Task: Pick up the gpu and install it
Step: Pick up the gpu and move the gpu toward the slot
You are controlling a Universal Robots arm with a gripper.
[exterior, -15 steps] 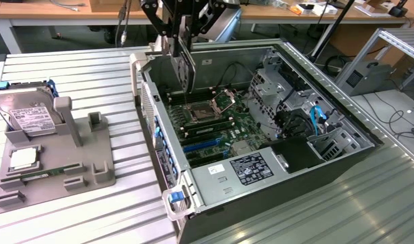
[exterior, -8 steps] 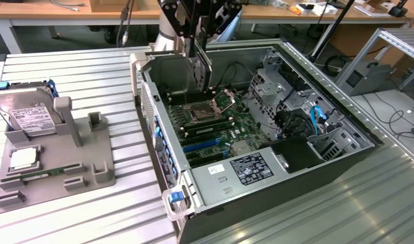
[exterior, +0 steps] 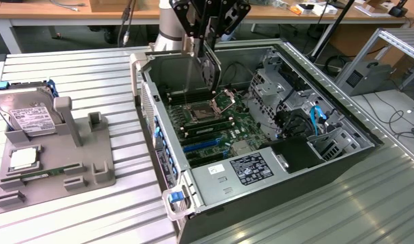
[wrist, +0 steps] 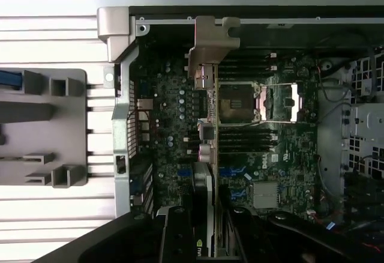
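The gpu [exterior: 210, 71] hangs on edge above the open computer case [exterior: 328, 109], a thin dark card with a silvery end bracket [exterior: 188, 71]. My gripper [exterior: 208, 36] is shut on its top edge, over the back part of the motherboard [exterior: 217, 132]. In the wrist view I look down the card's edge [wrist: 207, 179] between my black fingers [wrist: 177, 236]. Its metal bracket [wrist: 210, 41] reaches toward the case's rear wall. The card is over the board beside the CPU socket [wrist: 237, 104], well clear of any slot.
A grey holder [exterior: 54, 173] lies at the exterior view's left, carrying a hard drive [exterior: 27, 114], a small square chip [exterior: 22, 160] and a memory stick [exterior: 54, 172]. Inside the case are memory sticks [exterior: 210, 128], blue cables [exterior: 316, 117] and a labelled power supply [exterior: 251, 169].
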